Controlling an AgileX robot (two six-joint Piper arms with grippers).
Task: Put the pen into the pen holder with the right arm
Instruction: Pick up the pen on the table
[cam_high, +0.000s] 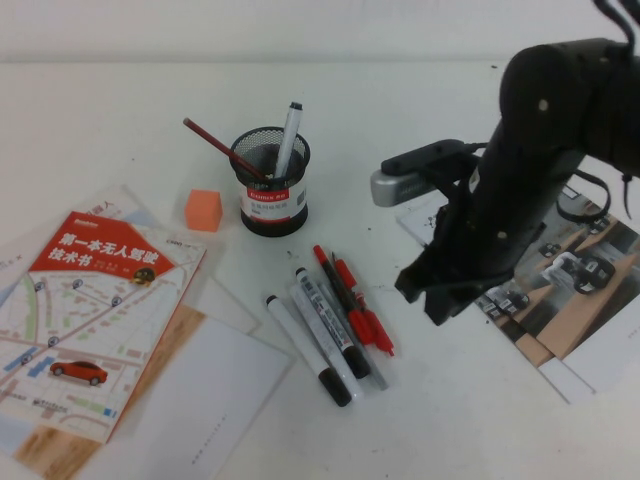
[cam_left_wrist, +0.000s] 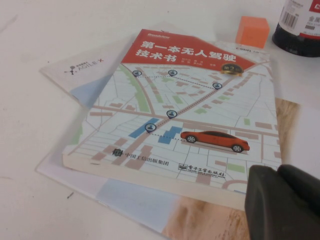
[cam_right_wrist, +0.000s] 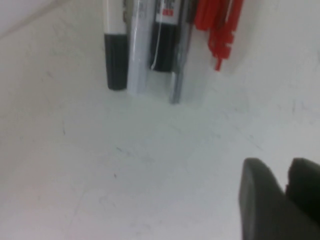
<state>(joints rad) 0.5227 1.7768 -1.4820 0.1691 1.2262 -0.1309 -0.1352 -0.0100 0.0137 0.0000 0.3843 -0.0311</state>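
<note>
The pen (cam_high: 366, 326), red with a dark section and a chunky red clip, lies on the white table among other pens; its clip end (cam_right_wrist: 220, 30) shows in the right wrist view. The pen holder (cam_high: 272, 185), a black mesh cup with a white-and-red label, stands behind them with a red pencil and a white marker in it; its base (cam_left_wrist: 302, 25) shows in the left wrist view. My right gripper (cam_high: 432, 295) hangs just to the right of the pens and holds nothing (cam_right_wrist: 287, 167). My left gripper (cam_left_wrist: 278, 172) is shut and empty in front of the book.
Two white markers with black caps (cam_high: 310, 345) and a slimmer red pen (cam_high: 335, 275) lie beside the pen. An orange cube (cam_high: 202, 210) sits left of the holder. A map-covered book (cam_high: 90, 300) and loose papers (cam_high: 220, 400) lie at the left, a magazine (cam_high: 575, 290) under the right arm.
</note>
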